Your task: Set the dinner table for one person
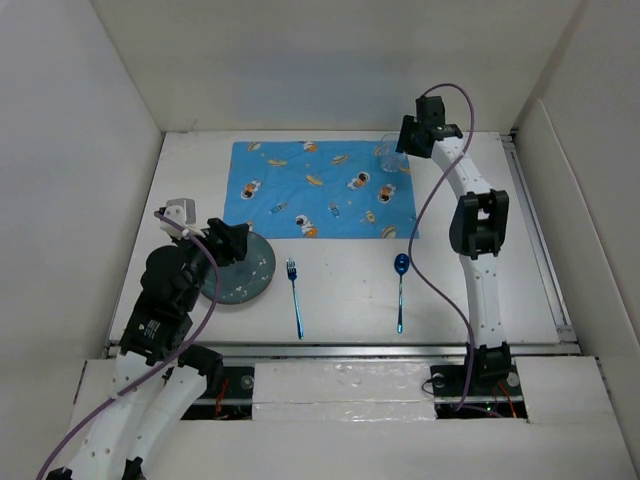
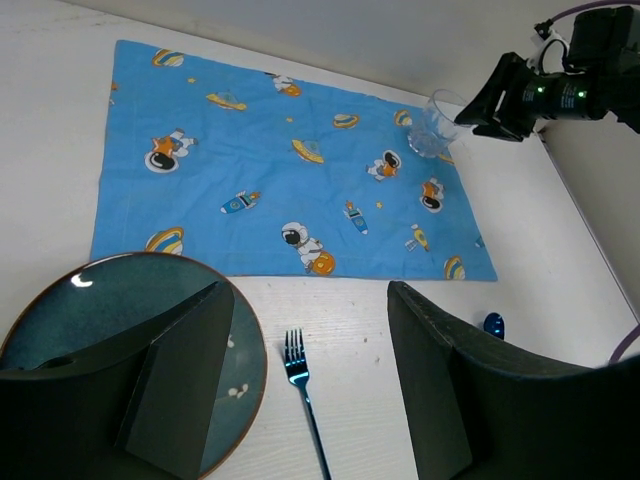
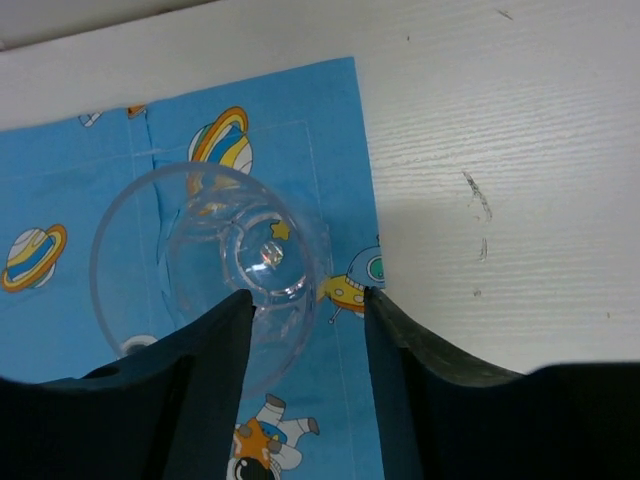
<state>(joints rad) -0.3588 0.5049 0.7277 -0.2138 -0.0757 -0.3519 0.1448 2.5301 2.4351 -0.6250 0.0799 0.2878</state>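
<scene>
The white dinner table (image 1: 345, 300) carries a blue space-print placemat (image 1: 322, 188). A clear glass (image 1: 391, 153) stands upright on the mat's far right corner. My right gripper (image 1: 408, 143) hovers just over it, open. In the right wrist view the glass (image 3: 215, 260) sits under the left finger (image 3: 200, 380), and the gripper (image 3: 305, 330) holds nothing. A dark teal plate (image 1: 248, 272) lies at the near left, off the mat. A blue fork (image 1: 296, 296) and a blue spoon (image 1: 401, 285) lie below the mat. My left gripper (image 1: 238, 242) is open above the plate's far edge (image 2: 120, 300).
White panels wall the table on the left, back and right. A metal rail (image 1: 340, 349) runs along the near edge. The right arm (image 1: 478, 230) stretches over the table's right side. In the left wrist view the fork (image 2: 298, 385) lies between the open fingers.
</scene>
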